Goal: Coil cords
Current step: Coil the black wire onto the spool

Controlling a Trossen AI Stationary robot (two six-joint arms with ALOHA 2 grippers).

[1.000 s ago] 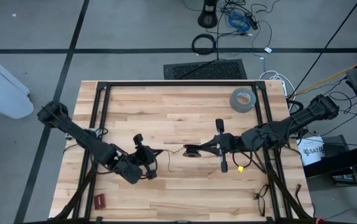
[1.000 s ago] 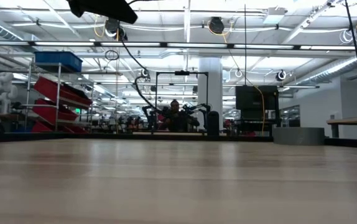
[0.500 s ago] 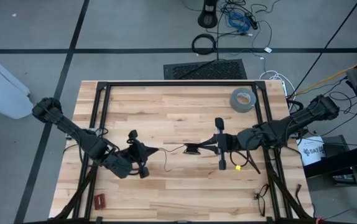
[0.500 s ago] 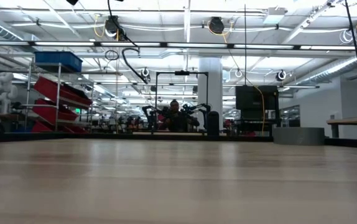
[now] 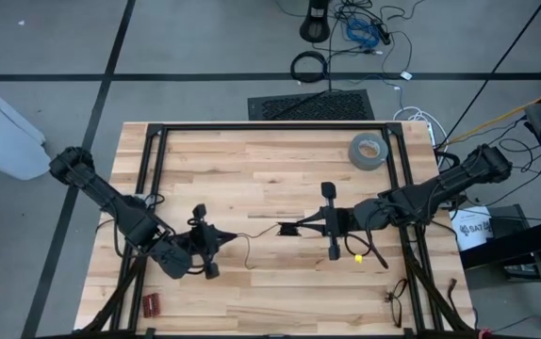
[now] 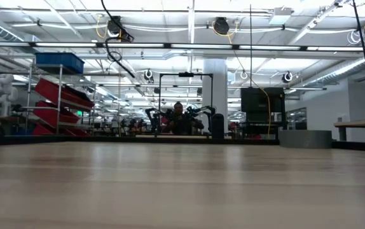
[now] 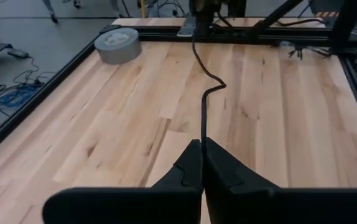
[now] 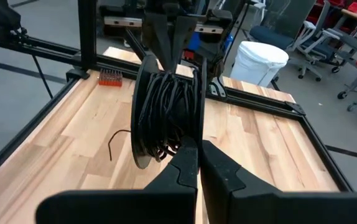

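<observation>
The cords are one thin black wire. Part of it is wound into a coil (image 5: pixel 289 229) (image 8: pixel 166 112) at the table's middle, with my right gripper (image 5: pixel 301 227) (image 8: pixel 197 149) shut on it. From the coil a loose stretch (image 5: pixel 252 243) (image 7: pixel 204 93) runs toward the table's left to my left gripper (image 5: pixel 220 234) (image 7: pixel 202 146), which is shut on it. Both grippers stand above the table. A short free end (image 8: pixel 112 142) curls beside the coil. My left gripper pinches the wire's loose stretch (image 7: pixel 203 135) between its two fingertips, coming from the table's left, slanting slightly down. The wire leaves the tips along the fingers, clear of the table and slack, with kinks. My right gripper pinches the coil's lower rim (image 8: pixel 188 138) between its two fingers, level, from the table's right. The coil stands on edge above the table, its turns bunched together.
A grey tape roll (image 5: pixel 368 151) (image 7: pixel 117 45) lies at the far right of the wooden table. A small red piece (image 5: pixel 151 303) sits near the near left corner and a yellow bit (image 5: pixel 357 256) under my right arm. Black frame rails (image 5: pixel 153 169) run along the table's sides.
My left gripper has drawn back toward the table's left edge and risen out of the low view's top, still shut on the wire. The stretch between it and the coil has grown longer. The coil has stayed in place.
</observation>
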